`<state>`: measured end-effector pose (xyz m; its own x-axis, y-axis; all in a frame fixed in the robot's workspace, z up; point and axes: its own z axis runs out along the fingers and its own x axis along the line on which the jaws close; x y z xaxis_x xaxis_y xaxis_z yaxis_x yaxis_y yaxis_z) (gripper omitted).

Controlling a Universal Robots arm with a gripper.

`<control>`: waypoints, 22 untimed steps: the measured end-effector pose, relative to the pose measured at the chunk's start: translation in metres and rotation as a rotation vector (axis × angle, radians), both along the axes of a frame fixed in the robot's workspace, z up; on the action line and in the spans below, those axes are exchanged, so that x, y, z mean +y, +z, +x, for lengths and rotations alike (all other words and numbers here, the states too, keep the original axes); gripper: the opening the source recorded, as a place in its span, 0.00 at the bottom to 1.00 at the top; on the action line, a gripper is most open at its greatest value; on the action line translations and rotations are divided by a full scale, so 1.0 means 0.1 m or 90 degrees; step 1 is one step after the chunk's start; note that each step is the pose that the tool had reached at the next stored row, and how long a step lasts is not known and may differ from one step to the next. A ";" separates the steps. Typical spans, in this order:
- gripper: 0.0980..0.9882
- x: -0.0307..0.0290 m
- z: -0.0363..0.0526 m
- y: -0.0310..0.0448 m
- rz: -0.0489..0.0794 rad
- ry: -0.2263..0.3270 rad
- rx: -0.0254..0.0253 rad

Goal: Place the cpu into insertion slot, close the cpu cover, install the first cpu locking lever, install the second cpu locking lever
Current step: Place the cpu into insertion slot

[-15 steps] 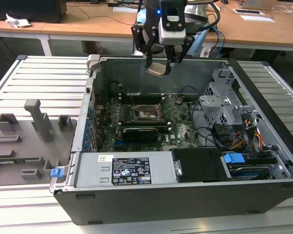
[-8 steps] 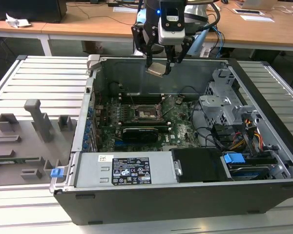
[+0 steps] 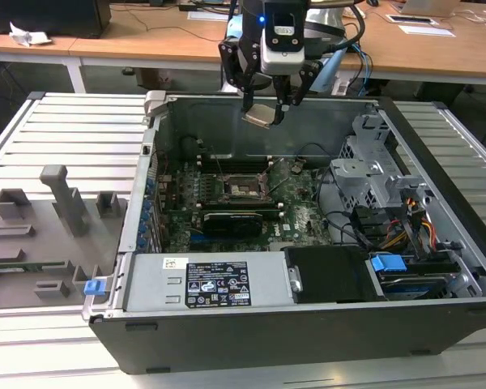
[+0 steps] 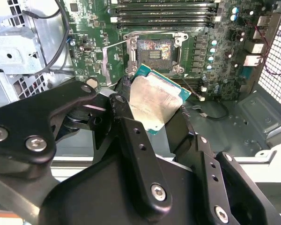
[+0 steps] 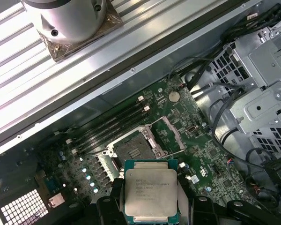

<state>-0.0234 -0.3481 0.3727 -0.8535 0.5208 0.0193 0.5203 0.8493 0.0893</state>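
My gripper hangs above the back of the open computer case, shut on the cpu. The cpu is a silver-faced square chip with a green edge, pinched by two black fingers at opposite sides and held tilted in the exterior view. In the first wrist view the cpu shows its printed face. The insertion slot lies open on the green motherboard below it, apart from the chip, and appears as a square socket. The cpu cover stands swung open beside the socket.
Long memory slots run just past the socket. A long black card lies in front of it. A metal drive cage with cables fills the exterior view's right, a power supply the front. A grey fixture tray sits outside the case.
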 end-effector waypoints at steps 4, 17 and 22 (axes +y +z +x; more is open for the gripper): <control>0.50 0.000 -0.001 -0.003 0.000 -0.008 0.0000; 0.50 0.000 -0.007 -0.021 0.000 -0.029 0.0001; 0.50 0.000 -0.008 -0.026 0.000 -0.036 0.0000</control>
